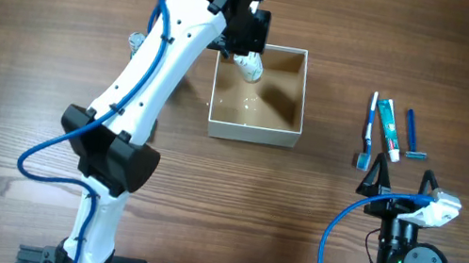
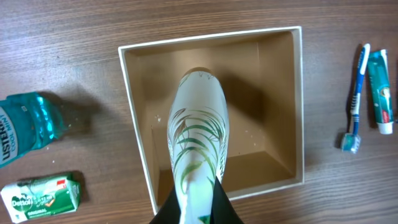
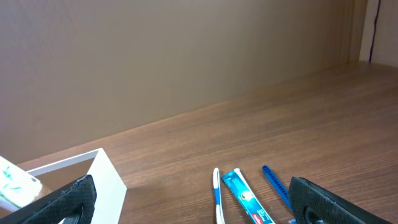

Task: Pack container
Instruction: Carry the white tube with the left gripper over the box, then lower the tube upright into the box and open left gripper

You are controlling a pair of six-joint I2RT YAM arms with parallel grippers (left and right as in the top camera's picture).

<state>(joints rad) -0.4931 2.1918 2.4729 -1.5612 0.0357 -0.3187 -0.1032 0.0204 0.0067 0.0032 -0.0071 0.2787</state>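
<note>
The left claw (image 2: pixel 198 202) clenches a white leaf-printed bottle (image 2: pixel 199 118), with the container (image 2: pixel 297 106) directly beneath it. The right claw (image 1: pixel 400 185) sits released, well apart. The container looks light, stiff cardboard, likely to slide if nudged; its thin rim offers the hold.

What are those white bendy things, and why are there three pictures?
They are two robot arms with two-finger grabbers. One picture looks down from above the table; the other two come from cameras on the wrists. The left gripper is shut on a white bottle with green leaves, holding it over the open box. The right gripper is open and holds nothing. On the wooden table lie a toothbrush, toothpaste and a blue razor on one side of the box, and a blue mouthwash bottle and a green soap packet on the other.
</note>
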